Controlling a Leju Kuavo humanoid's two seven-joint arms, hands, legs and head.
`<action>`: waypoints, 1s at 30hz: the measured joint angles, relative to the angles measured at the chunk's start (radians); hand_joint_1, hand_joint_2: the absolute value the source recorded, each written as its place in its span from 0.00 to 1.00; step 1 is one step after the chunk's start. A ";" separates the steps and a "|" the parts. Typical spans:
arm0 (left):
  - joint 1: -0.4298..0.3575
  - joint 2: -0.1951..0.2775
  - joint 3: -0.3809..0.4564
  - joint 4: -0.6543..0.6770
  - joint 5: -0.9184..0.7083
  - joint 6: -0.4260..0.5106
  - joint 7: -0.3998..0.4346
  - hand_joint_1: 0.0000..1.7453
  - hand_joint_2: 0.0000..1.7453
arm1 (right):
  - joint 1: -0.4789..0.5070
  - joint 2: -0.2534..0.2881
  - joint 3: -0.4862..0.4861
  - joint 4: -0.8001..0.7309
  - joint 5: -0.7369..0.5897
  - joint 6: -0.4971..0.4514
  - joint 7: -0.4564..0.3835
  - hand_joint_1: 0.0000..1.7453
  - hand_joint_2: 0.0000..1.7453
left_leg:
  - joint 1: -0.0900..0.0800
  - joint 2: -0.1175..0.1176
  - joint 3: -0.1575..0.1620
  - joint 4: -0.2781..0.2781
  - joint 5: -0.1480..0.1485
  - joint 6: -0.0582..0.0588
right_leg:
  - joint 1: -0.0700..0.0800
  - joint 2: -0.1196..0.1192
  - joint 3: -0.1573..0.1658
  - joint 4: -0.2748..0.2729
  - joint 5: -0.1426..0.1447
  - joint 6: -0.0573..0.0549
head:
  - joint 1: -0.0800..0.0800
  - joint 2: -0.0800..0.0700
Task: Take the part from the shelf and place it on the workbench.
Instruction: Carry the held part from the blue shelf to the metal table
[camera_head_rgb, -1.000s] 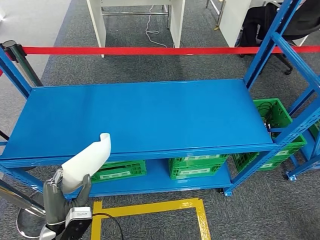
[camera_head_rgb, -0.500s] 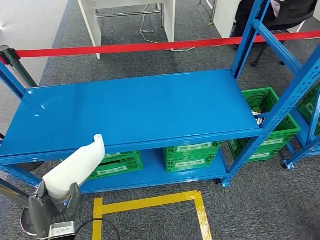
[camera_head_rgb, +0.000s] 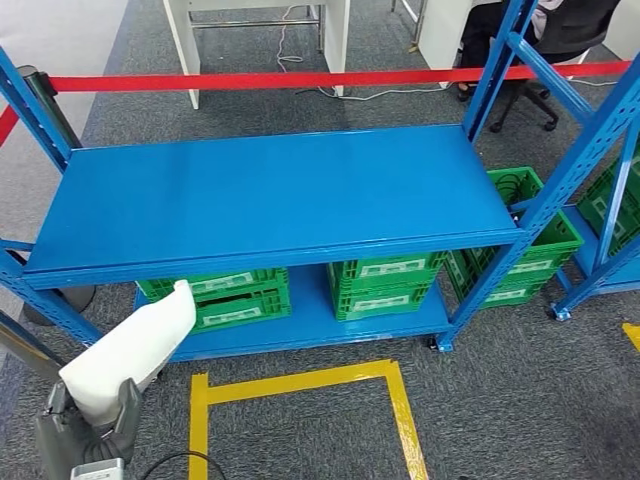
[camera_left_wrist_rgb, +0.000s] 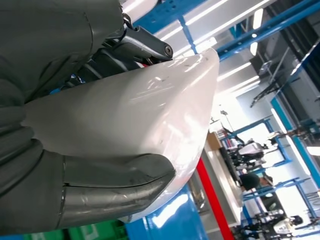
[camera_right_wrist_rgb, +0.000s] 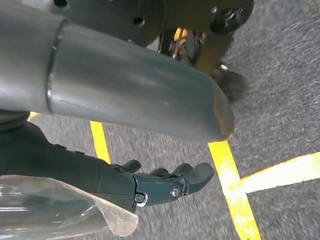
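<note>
While the left hand (camera_head_rgb: 87, 430) holds the white part (camera_head_rgb: 128, 350) in its fingers, off the blue shelf (camera_head_rgb: 272, 195), carrying comes next. The right hand (camera_right_wrist_rgb: 166, 182) hangs empty, fingers apart.

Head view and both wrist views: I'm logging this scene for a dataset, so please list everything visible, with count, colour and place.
shelf rack: one, blue, centre, top shelf bare
crates: several, green, on the lower shelf and under the rack at right
barrier tape: one, red, behind the rack
floor tape: yellow lines on grey carpet in front of the rack
table legs: white, beyond the tape
person: one, seated, far right, partly seen
part: one, white, curved, held low at left
left hand: grey, grips the part
right hand: dark, hanging over the carpet, holds nothing
</note>
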 joint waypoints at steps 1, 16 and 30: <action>0.007 -0.005 0.005 -0.003 0.000 0.000 0.000 1.00 1.00 | -0.001 0.001 -0.001 0.000 0.014 -0.007 -0.008 0.00 0.00 | -0.005 0.003 -0.016 0.001 0.013 0.002 | 0.002 0.000 -0.005 0.062 -0.024 -0.001 | 0.001 0.000; 0.041 -0.028 0.040 -0.023 -0.025 0.010 -0.001 1.00 1.00 | 0.001 0.009 -0.008 0.000 0.038 0.102 0.039 0.00 0.00 | -0.007 -0.001 -0.158 0.271 -0.113 -0.050 | 0.027 -0.018 0.218 -0.251 0.071 -0.073 | -0.006 0.000; 0.062 -0.038 0.031 -0.045 -0.046 0.040 -0.002 1.00 1.00 | -0.005 0.009 -0.008 -0.001 0.117 0.093 -0.006 0.00 0.00 | -0.001 0.001 0.005 -0.003 -0.002 0.000 | 0.018 -0.009 0.034 -0.046 0.001 -0.012 | 0.001 0.000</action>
